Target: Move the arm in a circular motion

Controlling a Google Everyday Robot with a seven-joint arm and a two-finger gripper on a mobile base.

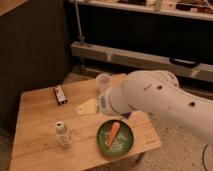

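The arm (pixel 160 100) reaches in from the right of the frame, its cream tool (pixel 89 106) over the middle of the counter (pixel 35 107); open or closed, I cannot tell.

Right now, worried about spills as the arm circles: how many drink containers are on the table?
2: a clear cup at the far edge of the table, a small bottle front left. The gripper hovers between them; the arm may hide others.
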